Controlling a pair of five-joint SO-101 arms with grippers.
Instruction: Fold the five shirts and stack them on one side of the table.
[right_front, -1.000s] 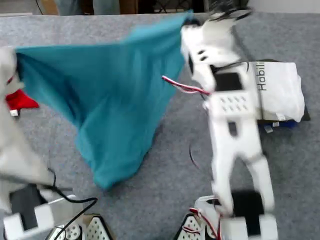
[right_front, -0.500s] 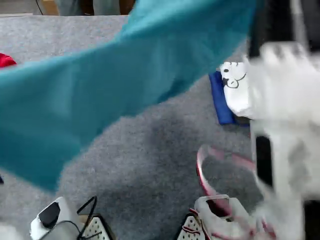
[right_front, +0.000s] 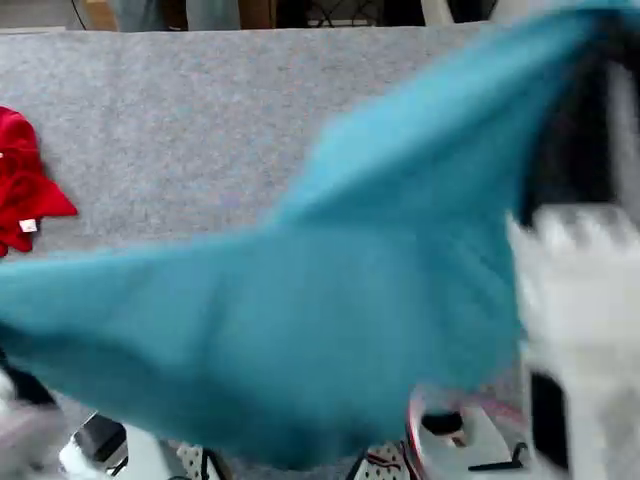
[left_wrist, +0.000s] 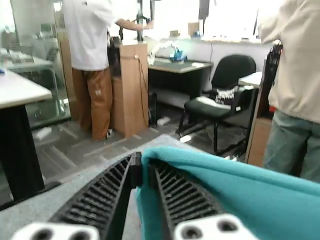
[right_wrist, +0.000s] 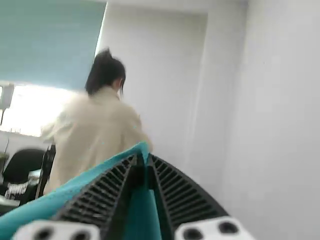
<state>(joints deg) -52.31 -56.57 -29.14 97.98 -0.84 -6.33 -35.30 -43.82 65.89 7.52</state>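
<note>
A teal shirt (right_front: 380, 300) is stretched in the air close under the high camera, hiding most of the table. My left gripper (left_wrist: 142, 172) is shut on one edge of the teal shirt (left_wrist: 235, 195), pointing level toward the room. My right gripper (right_wrist: 145, 172) is shut on another edge of the teal shirt (right_wrist: 60, 200), also raised high. A blurred white arm (right_front: 580, 320) rises at the right of the high view. A crumpled red shirt (right_front: 25, 195) lies on the grey table (right_front: 200, 110) at the far left.
Arm bases and cables (right_front: 450, 440) show at the table's near edge below the cloth. The far middle of the grey table is bare. The teal shirt hides the table's right side.
Both arms have lifted the teal shirt higher and toward the camera. It now covers the folded stack at the right that showed before.
</note>
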